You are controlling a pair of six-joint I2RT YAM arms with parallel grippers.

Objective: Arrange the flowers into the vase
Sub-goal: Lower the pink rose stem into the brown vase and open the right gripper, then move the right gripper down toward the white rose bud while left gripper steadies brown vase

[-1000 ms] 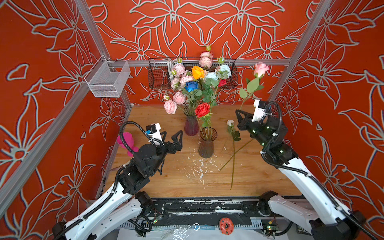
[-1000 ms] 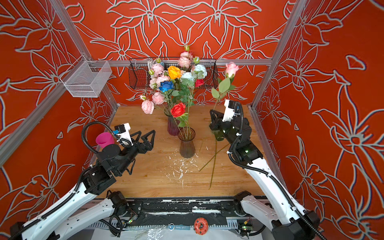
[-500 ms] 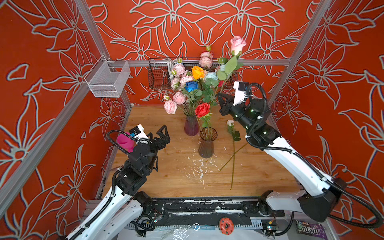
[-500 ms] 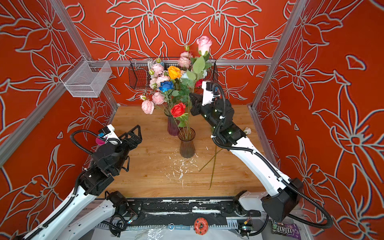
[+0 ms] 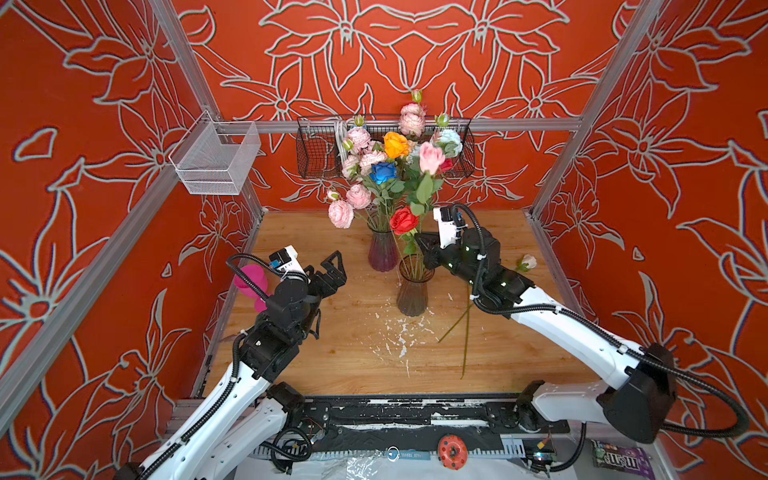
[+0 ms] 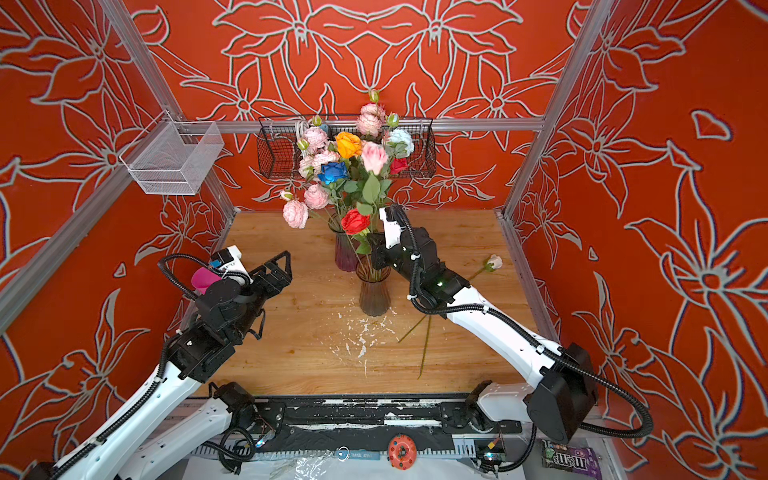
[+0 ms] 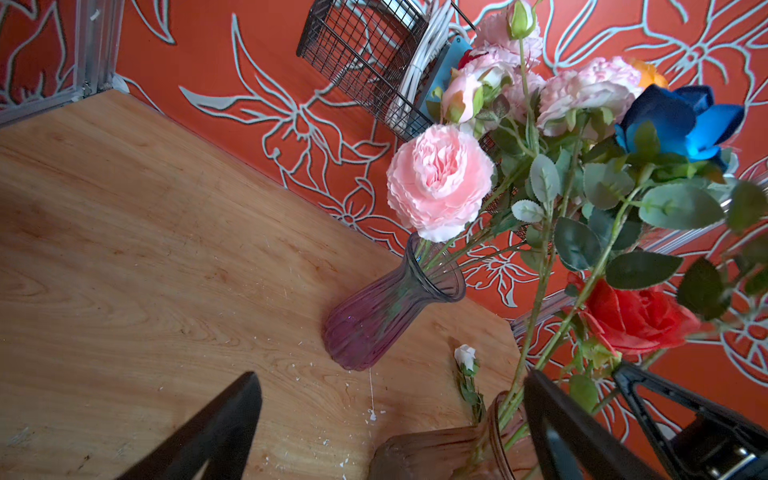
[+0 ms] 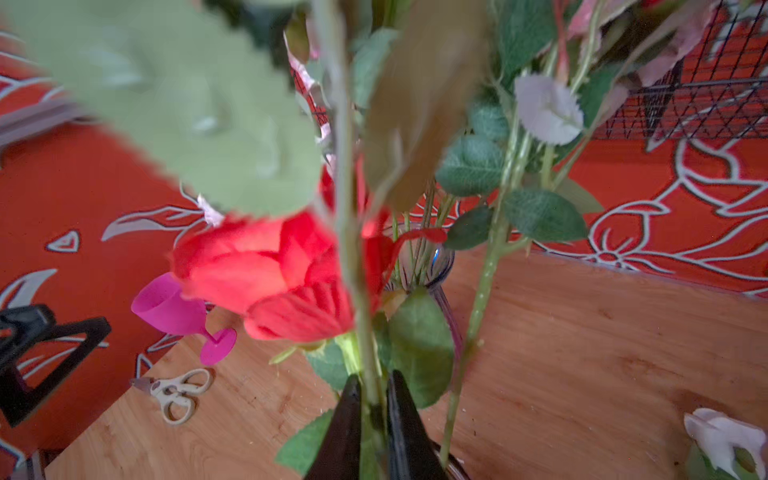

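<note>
The right end effector, narrow, pinches the stem of the pale pink long-stemmed rose standing in the brown ribbed glass vase at the middle of the wooden tabletop. Pulling away toward 4 o'clock too fast could drag it out or tip the vase.

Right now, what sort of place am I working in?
Probably a purpose-built robot test cell: aluminium rails frame orange flower-print wall panels, and a black mounting rail runs along the front of the wooden table.

A robot lab test booth: aluminium frame; printed floral walls; wooden bench; mounting rail.
</note>
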